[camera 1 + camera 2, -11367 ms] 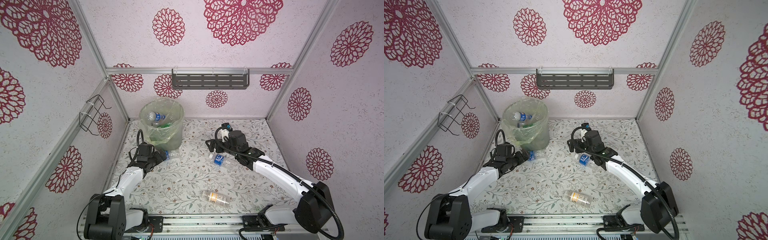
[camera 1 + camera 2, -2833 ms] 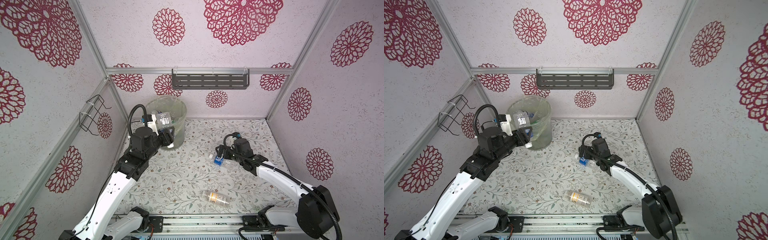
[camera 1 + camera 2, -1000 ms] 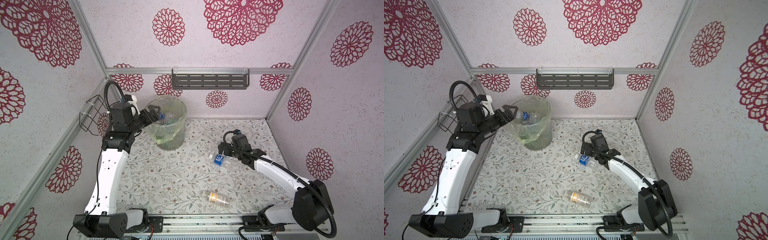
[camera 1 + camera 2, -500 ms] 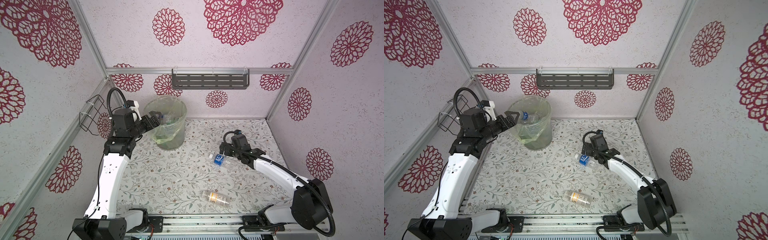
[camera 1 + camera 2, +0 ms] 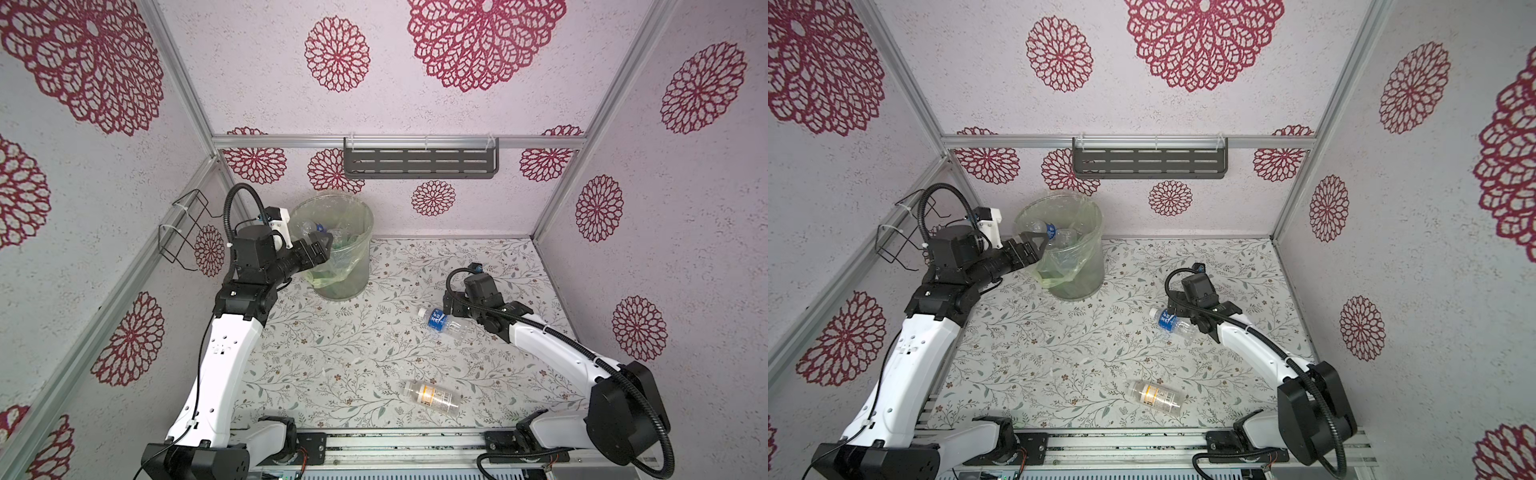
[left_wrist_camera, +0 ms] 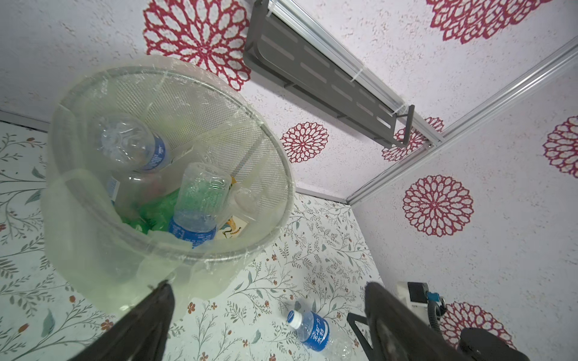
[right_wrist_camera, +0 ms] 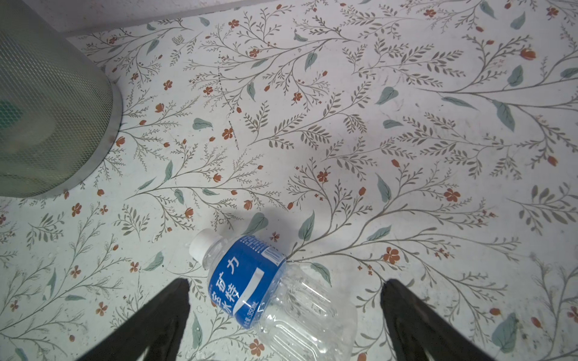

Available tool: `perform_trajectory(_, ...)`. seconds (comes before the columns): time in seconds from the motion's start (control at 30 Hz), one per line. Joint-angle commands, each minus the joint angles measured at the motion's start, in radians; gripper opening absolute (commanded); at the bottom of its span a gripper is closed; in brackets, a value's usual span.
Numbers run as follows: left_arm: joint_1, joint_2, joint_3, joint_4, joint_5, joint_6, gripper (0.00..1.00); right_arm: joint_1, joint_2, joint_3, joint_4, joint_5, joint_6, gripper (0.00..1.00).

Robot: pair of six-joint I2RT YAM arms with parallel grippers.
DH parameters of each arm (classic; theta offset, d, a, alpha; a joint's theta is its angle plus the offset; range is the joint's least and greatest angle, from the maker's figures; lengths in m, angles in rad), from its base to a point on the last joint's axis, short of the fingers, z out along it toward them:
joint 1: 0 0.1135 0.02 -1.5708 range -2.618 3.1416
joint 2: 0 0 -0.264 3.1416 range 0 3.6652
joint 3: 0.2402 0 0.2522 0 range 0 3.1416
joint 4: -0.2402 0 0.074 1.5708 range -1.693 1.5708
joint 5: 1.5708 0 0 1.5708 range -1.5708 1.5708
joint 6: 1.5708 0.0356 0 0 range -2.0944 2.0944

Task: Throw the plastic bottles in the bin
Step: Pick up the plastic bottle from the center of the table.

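Grey-green mesh shows through the thin plastic liner of the bin (image 5: 358,266), which stands upright on the flowered counter (image 5: 353,353) toward the far left corner. Looking into it from the left wrist view, we see several bottles already inside: a neck-down bottle (image 6: 195,203) with a blue label, a second bottle (image 6: 131,142) against the mesh wall, and green plastic (image 6: 153,212) beneath them.

Our left pincer (image 6: 267,289) is spread wide and holds nothing. It is raised just beside the bin's rim, on the side facing the left wall.

Two more bottles lie on their sides on the counter. The white-capped bottle (image 7: 247,281), clear with a blue label, lies to the right of the bin and well apart from it. Our right pincer (image 7: 286,284) is spread wide too, with that bottle's body between its fingers (image 7: 156,318). Neither finger appears to touch it, and we cannot tell how high above the counter they are. The yellow-labelled bottle (image 5: 432,398) lies near the counter's front edge, well apart from both arms.
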Motion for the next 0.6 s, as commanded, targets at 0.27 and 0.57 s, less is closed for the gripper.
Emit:
perform_trajectory(0.27, -0.115, -0.074, -0.086, 0.047, -0.103, 0.084, 0.97, -0.005, 0.078, 0.027, -0.035, -0.100, -0.068, 0.99)
perform_trajectory(0.57, -0.145, -0.081, -0.148, 0.076, -0.078, 0.083, 0.97, -0.005, 0.134, 0.043, -0.065, -0.138, -0.093, 0.99)
